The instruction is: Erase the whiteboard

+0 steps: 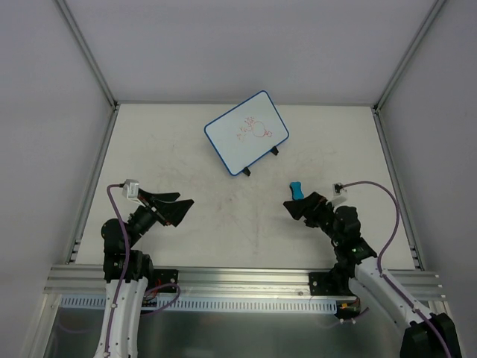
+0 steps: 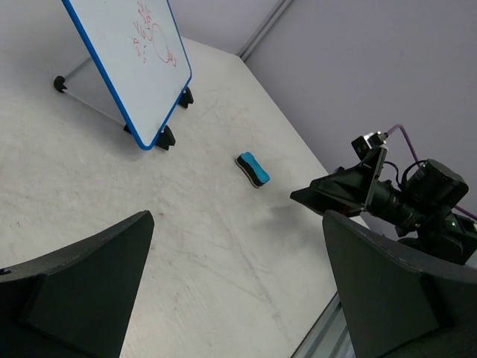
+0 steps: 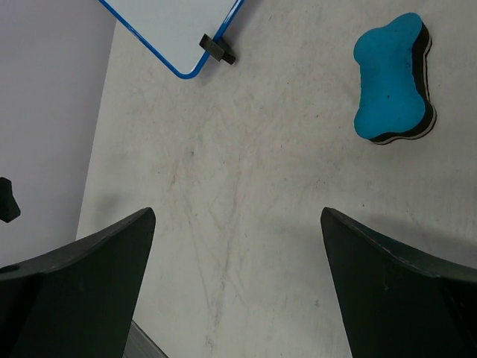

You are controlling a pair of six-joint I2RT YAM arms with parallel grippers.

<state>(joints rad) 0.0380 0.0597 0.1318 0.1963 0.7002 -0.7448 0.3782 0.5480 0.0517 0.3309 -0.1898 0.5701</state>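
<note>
Whiteboard with red marks stands untouched, both grippers spread and empty.

The whiteboard [image 1: 247, 133] stands tilted on its two black feet [image 1: 273, 151] on the table [image 1: 223, 224], and red scribbles [image 1: 252, 130] are on its white face. A blue eraser [image 1: 297, 191] lies flat in front of the whiteboard, toward its right side and apart from it. The right gripper [image 1: 294, 211] is in front of the whiteboard too, just beside the eraser but not touching it, with its fingers wide apart and holding nothing. The left gripper [image 1: 182, 207] is in front of the whiteboard on its left side, well apart from it, fingers also spread wide and empty.
</note>
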